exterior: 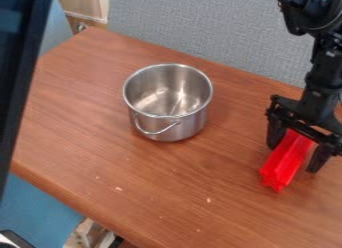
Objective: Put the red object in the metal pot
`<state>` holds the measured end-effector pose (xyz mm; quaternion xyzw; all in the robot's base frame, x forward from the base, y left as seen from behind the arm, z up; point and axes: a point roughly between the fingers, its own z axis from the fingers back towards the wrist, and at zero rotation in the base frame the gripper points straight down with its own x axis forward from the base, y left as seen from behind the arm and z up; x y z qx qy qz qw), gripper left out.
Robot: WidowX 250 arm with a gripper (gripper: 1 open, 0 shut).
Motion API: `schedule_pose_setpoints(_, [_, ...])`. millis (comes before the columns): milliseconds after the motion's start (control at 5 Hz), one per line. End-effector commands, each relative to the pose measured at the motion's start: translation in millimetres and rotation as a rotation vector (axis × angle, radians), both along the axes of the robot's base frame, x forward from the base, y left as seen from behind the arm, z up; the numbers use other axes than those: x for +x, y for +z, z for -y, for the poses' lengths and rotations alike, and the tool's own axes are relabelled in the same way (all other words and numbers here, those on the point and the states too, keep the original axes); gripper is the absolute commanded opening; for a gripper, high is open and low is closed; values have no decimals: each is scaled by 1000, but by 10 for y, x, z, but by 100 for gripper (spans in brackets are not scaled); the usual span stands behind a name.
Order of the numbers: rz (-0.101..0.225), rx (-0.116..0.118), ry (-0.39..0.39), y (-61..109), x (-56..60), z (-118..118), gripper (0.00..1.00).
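Note:
The red object lies on the wooden table at the right, a bright red bar pointing toward the camera. My gripper hangs straight over its far end, black fingers open and straddling the bar on both sides. Nothing is gripped. The metal pot stands upright and empty to the left of the gripper, its thin wire handle folded down at the front.
A grey fabric wall runs behind the table. A dark vertical panel blocks the left edge of the view. The table's front edge slants across the lower left, with the floor below it.

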<state>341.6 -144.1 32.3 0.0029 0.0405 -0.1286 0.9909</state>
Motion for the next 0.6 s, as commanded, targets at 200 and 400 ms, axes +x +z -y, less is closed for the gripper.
schedule_pose_setpoints(200, [59, -29, 4, 219, 78, -72, 100])
schedule_pose_setpoints(400, [60, -32, 7, 230, 92, -109, 100])
